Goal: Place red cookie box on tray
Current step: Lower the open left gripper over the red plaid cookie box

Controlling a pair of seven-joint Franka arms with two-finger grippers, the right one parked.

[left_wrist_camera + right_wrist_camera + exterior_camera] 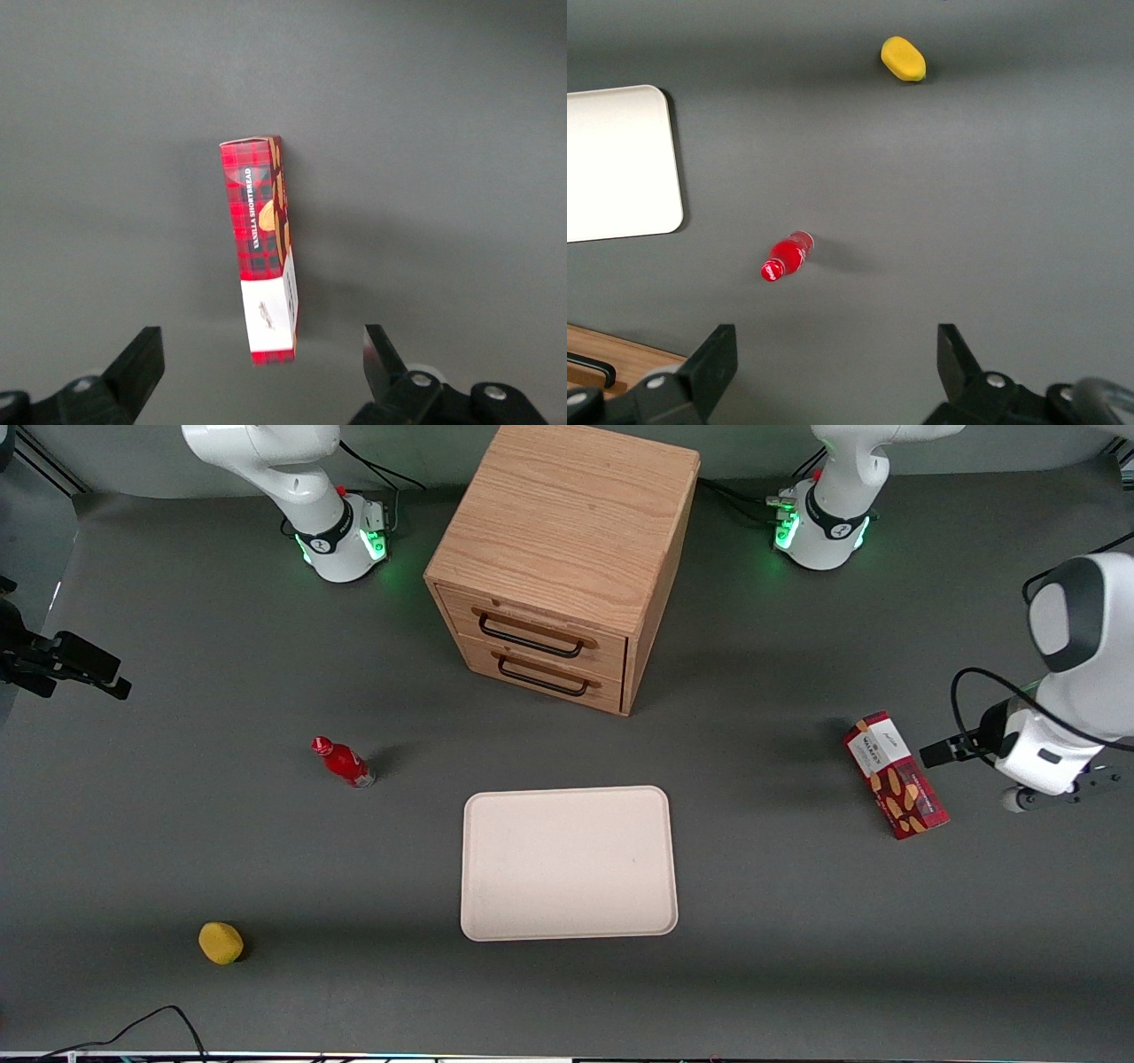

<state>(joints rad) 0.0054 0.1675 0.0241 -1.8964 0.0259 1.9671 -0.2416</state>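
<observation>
Gripper [263, 363] hovers over cookie box [264, 248], fingers spread wide, nothing held. Box sits on table [177, 850], well apart from tray [567, 797]. Approach step; next, drop down and pinch box sides.

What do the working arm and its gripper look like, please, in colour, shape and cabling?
The left arm has smooth, rounded white shells with a dark grey joint cap, and a black cable loops beside its wrist. Its white base glows green, ringed by a black band. The gripper, open above the red cookie box, has two black wedge-shaped fingers on dark mounts with pale round screws.
</observation>
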